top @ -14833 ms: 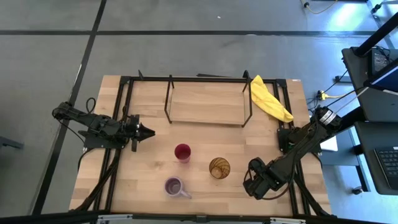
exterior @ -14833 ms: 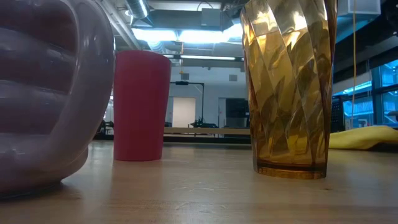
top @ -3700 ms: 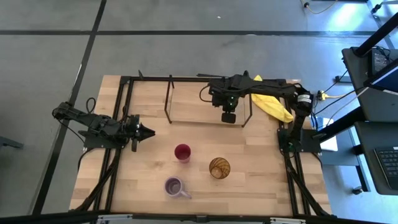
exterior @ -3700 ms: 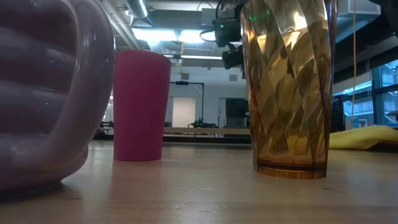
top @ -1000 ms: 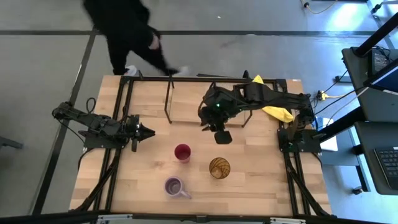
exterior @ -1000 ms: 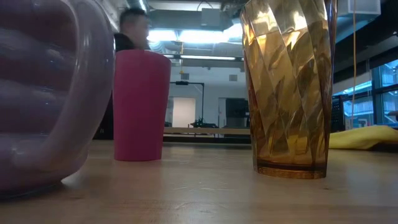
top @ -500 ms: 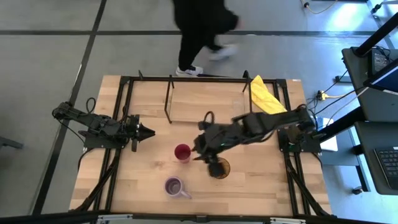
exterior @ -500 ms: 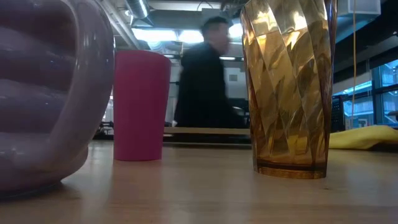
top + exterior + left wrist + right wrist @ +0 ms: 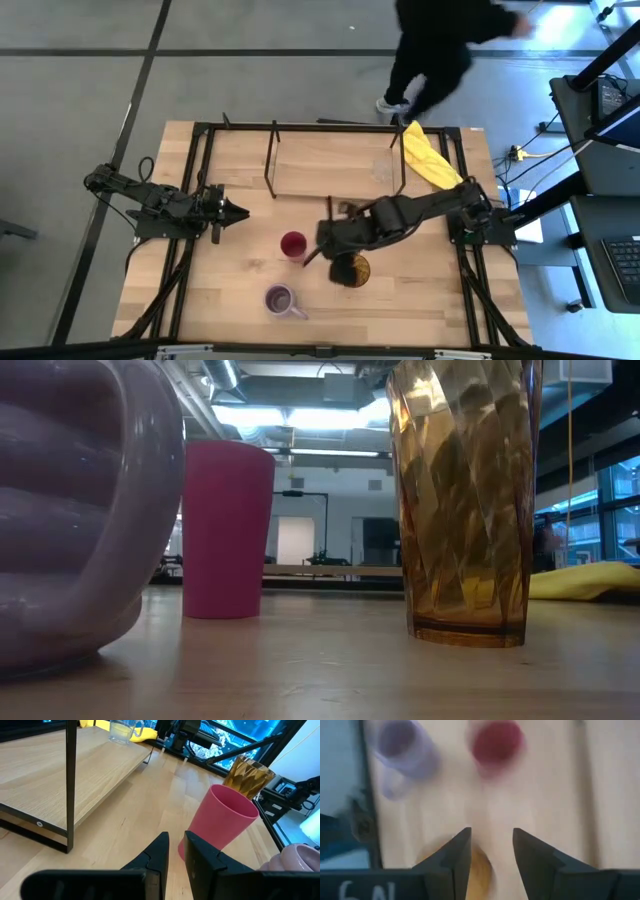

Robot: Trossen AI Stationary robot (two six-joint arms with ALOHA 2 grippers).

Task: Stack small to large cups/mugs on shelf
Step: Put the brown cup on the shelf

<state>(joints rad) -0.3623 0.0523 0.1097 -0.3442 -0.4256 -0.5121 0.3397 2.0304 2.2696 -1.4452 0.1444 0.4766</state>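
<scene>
The amber tumbler (image 9: 358, 270) stands near the table's middle, tall in the low view (image 9: 465, 500). My right gripper (image 9: 333, 255) hovers open over its left rim; in the right wrist view (image 9: 491, 840) amber shows below the fingers. I cannot tell whether they touch it. The magenta cup (image 9: 293, 244) stands just left of it, and the lavender mug (image 9: 280, 298) nearer the front edge. The small clear glass (image 9: 121, 731) stands on the board of the shelf (image 9: 330, 165) at its right end. My left gripper (image 9: 238, 212) hovers part open left of the magenta cup (image 9: 225, 825).
A yellow cloth (image 9: 432, 158) lies at the far right, beside the shelf. A person (image 9: 440, 50) walks on the floor beyond the far edge. Black frame rails (image 9: 190, 230) run along the table's left and right sides.
My right gripper has come up and in from the right, ending over the amber tumbler. The tumbler, magenta cup and mug have stayed where they were. The person has walked from left to right past the far edge.
</scene>
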